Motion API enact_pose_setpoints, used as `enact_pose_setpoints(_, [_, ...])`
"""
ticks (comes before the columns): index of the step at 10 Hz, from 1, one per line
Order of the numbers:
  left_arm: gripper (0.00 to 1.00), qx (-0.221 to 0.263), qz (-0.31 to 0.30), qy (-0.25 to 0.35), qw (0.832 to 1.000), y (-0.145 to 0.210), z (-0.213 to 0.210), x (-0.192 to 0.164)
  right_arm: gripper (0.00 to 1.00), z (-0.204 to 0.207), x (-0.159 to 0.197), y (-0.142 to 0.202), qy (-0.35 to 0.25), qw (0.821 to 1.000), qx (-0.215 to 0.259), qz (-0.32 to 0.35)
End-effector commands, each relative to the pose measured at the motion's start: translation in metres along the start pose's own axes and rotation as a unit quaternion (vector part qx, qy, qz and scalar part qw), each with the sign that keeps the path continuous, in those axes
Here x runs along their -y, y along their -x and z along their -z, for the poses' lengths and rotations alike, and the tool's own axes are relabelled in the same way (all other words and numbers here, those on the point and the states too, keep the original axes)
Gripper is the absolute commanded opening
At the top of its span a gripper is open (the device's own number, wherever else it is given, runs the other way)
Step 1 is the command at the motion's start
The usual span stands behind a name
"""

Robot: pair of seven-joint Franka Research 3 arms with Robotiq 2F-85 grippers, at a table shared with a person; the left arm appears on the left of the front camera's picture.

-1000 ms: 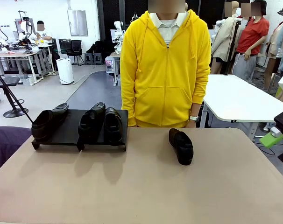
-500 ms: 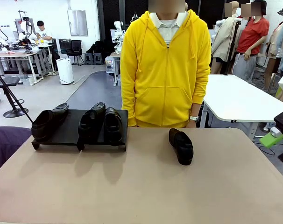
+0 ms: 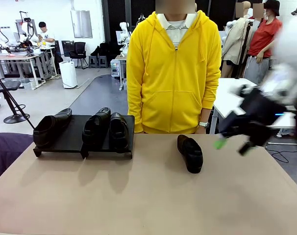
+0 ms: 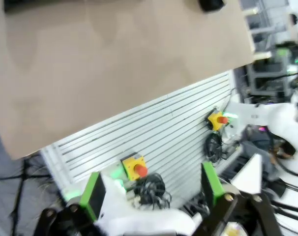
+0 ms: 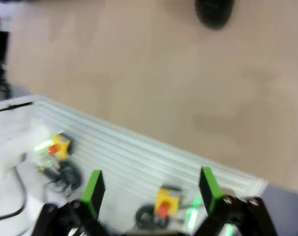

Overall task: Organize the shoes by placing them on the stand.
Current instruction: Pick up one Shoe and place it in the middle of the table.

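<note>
Person [image 3: 174, 68] behind table [image 3: 148, 196]; lone shoe [image 3: 190, 153] beside stand [image 3: 72, 139].

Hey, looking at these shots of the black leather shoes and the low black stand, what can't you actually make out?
- Right gripper, front view: motion blur smears its fingers.
- Lone black leather shoe, right wrist view: blurred and cut by the top edge; likewise in the left wrist view.
- Low black stand, front view: its far edge sits behind the three shoes on it, such as the leftmost.
- Person's right hand, front view: hidden behind the tan table.
</note>
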State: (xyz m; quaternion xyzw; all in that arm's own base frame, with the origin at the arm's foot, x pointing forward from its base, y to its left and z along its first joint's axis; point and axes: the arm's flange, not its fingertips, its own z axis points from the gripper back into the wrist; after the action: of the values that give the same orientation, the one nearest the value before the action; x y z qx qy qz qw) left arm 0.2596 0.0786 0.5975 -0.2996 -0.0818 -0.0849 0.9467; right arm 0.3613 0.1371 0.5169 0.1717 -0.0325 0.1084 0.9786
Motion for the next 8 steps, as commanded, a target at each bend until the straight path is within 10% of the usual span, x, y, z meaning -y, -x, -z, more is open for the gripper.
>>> enact_pose_setpoints(1, [1.0, 0.005, 0.007, 0.004, 1.0, 0.0, -0.001, -0.002, 1.0, 0.013, 0.017, -0.084, 0.1, 0.995, -0.009, -0.004])
enact_pose_setpoints(8, [1.0, 0.005, 0.007, 0.004, 1.0, 0.0, -0.001, -0.002, 1.0, 0.055, 0.017, -0.11, 0.1, 0.994, -0.03, -0.033])
